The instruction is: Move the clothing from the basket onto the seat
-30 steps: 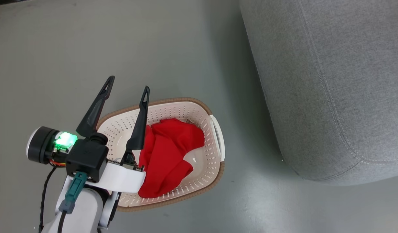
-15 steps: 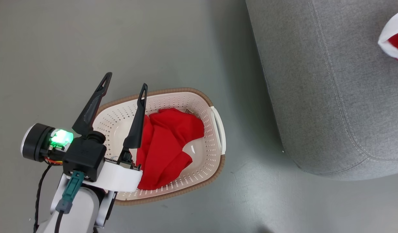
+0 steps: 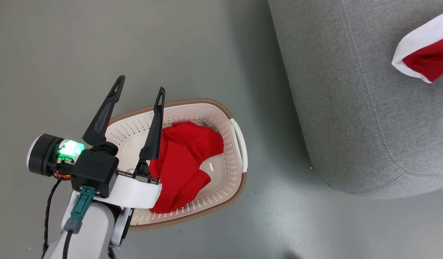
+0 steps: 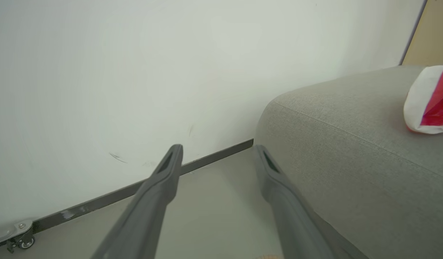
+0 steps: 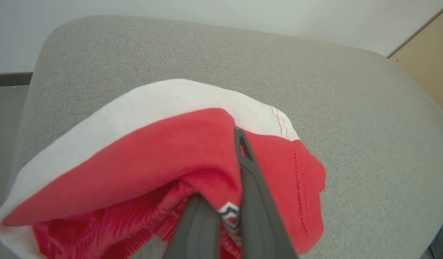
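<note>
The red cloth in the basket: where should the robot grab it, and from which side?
Probably the raised, bunched fold near the middle of the red cloth, coming straight down from above. The basket walls ring it, so only the top is free, and a crumpled ridge gives the jaws something to pinch. The left gripper, jaws open, is nearest.
</note>
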Motion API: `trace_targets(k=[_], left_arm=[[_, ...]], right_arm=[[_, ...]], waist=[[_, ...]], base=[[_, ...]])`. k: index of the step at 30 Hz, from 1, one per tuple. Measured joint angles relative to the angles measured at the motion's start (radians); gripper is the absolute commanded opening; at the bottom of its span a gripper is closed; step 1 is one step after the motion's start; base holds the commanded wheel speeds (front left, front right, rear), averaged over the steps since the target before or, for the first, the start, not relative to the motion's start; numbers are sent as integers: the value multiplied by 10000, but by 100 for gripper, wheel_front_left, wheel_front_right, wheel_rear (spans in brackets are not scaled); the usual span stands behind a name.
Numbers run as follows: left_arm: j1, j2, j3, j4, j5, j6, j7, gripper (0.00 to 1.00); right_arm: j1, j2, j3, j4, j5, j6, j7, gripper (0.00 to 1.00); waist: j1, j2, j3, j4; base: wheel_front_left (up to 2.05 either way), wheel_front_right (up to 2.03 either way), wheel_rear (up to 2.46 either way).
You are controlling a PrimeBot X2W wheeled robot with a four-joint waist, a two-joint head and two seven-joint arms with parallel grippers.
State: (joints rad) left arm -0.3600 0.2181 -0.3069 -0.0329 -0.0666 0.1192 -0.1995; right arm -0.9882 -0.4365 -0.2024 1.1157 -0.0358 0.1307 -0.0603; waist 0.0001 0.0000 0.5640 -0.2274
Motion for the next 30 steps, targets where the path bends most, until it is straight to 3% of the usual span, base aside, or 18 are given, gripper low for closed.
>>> trace_targets(k=[1, 2, 3, 30], left_arm=[[-12, -12, 0, 8, -12, 4, -46, 100], [-36, -23, 2, 36, -13, 12, -56, 100], [-84, -36, 2, 86, -15, 12, -102, 100], [-130, -642, 169, 1440, -633, 38, -474, 100]], right_arm=[[-1, -8, 40, 29, 0, 0, 0, 53], [-1, -8, 94, 71, 0, 0, 0, 91], [-1, -8, 161, 121, -2, 0, 4, 100], [985, 355, 2092, 581, 744, 0, -251, 100]], waist=[[0, 0, -29, -10], [0, 0, -62, -21], [0, 0, -97, -31], [0, 0, -1559, -382]], base=[[0, 0, 0], [0, 0, 0], [0, 0, 0], [0, 0, 0]])
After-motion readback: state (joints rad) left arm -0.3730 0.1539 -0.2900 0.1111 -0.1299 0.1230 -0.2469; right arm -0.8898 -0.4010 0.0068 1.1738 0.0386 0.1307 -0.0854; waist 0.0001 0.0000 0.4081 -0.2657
